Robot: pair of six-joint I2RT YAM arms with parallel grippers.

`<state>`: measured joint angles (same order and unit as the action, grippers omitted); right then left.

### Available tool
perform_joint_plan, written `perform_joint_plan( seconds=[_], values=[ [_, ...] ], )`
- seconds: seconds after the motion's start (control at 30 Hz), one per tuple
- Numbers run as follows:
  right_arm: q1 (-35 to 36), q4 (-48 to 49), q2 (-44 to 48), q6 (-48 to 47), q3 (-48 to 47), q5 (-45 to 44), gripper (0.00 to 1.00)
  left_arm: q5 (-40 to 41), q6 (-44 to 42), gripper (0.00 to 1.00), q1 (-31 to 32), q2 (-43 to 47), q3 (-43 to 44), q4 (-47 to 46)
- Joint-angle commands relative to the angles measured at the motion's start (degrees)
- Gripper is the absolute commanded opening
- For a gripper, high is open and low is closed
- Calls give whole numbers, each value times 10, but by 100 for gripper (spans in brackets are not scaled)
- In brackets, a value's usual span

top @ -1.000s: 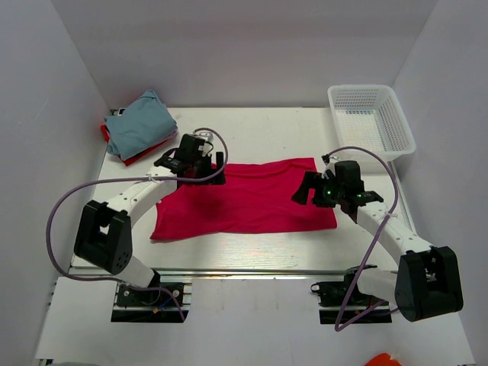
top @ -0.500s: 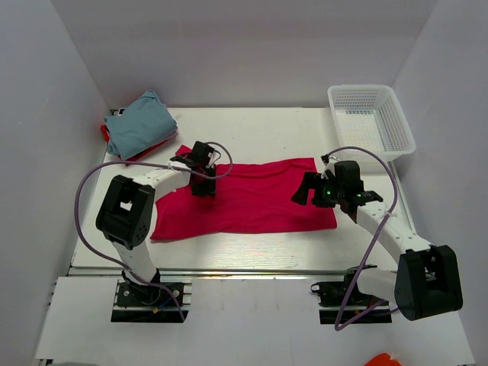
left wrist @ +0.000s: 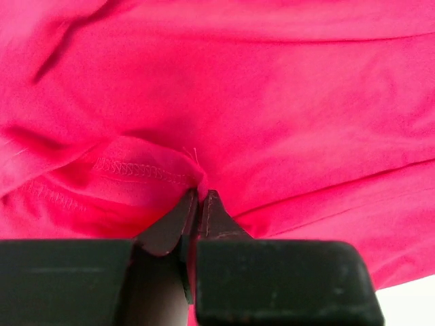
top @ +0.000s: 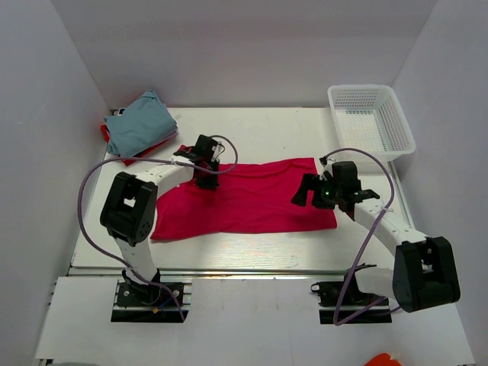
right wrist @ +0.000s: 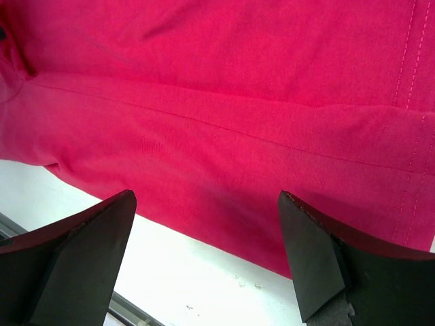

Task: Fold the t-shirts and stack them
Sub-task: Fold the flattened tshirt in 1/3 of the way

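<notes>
left gripper point(left wrist: 200, 198), arm stretched forward, pinches a fold in the left half of the pink t-shirt point(top: 252, 204); right gripper point(right wrist: 205, 198) hovers spread wide over its right end.

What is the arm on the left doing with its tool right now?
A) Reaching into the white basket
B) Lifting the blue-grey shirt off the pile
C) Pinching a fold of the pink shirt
C: in the left wrist view the left tool is closed, with a bunched hem of the pink shirt caught between its tips.
</notes>
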<state>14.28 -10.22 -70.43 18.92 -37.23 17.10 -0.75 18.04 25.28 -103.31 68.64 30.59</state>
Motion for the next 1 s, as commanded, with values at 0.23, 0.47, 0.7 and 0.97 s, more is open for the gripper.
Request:
perform_joint_plan(
  seconds=[0.23, 0.47, 0.7, 0.97],
  values=[
    [-1, 5, -9, -12, -20, 7, 90, -13, -91, 0, 39, -55, 73, 20],
    [-1, 5, -12, -15, -18, 7, 90, 0, -121, 0, 68, -88, 103, 20],
    [0, 3, -13, -14, -17, 12, 90, 42, -115, 5, 73, -116, 153, 45],
    [0, 11, -15, -19, -13, 32, 90, 71, -75, 82, 61, -81, 153, 14]
  ],
)
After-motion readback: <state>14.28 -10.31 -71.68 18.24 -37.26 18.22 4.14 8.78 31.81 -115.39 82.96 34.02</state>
